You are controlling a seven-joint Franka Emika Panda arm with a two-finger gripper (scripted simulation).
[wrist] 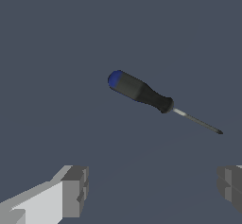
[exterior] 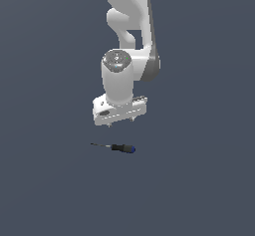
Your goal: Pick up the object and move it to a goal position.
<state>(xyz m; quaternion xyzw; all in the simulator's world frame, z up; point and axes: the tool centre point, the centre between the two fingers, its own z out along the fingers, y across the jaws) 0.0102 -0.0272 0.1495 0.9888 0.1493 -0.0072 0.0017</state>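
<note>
The screwdriver (exterior: 115, 147) lies flat on the grey bench (exterior: 45, 180), nearest the onlooker in the exterior view. Its thin shaft points toward the exterior view's left and its blue cap (exterior: 132, 150) toward the exterior view's right. It lies free, touched by nothing, with bare bench on all sides, so it can be approached from above without obstruction.

Behind and above it hangs the gripper (exterior: 121, 121), pointed down, with clear air between its tips and the tool. The fingers (wrist: 75, 190) stand wide apart; in the wrist view one pad shows at each lower corner with bare bench between them, and the screwdriver sits ahead of that gap, not yet inside it. The gap looks wider than the black handle (wrist: 144, 93) is thick, so the opening appears ample for a grasp across the handle. The handle is the likelier hold, since it is thicker than the shaft.

Farther back the white arm (exterior: 130, 16) rises out of the top of the exterior view, holding the wrist roughly vertical over the work area; this posture suits a straight descent.

Judged from this arrangement, the task is at its approach stage: nothing is lifted yet. No goal marker can be seen in either view.
</note>
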